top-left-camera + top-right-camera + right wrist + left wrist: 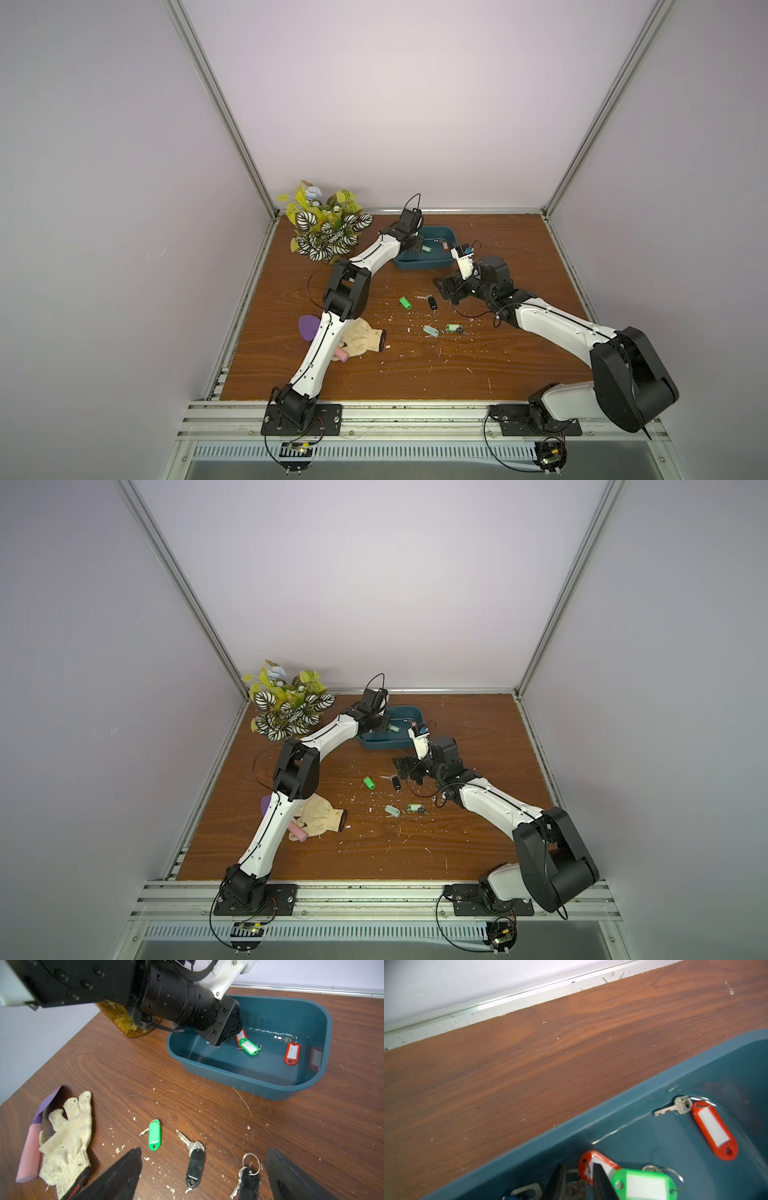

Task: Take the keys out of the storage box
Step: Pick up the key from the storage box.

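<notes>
Right wrist view: my left gripper, narrow, grip uncertain, screens one corner of the box; my right gripper gapes wide over loose keys; glove beside.

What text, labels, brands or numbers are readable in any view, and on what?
No text is legible in any view.
White inserts in the red plastic key tag and the green plastic key tag, both in the dark teal plastic storage box: blank.
Stamped marks on the silver metal key head: too blurred to read.
Dark print on the white camera mount at the right arm's wrist: too small to read.
</notes>
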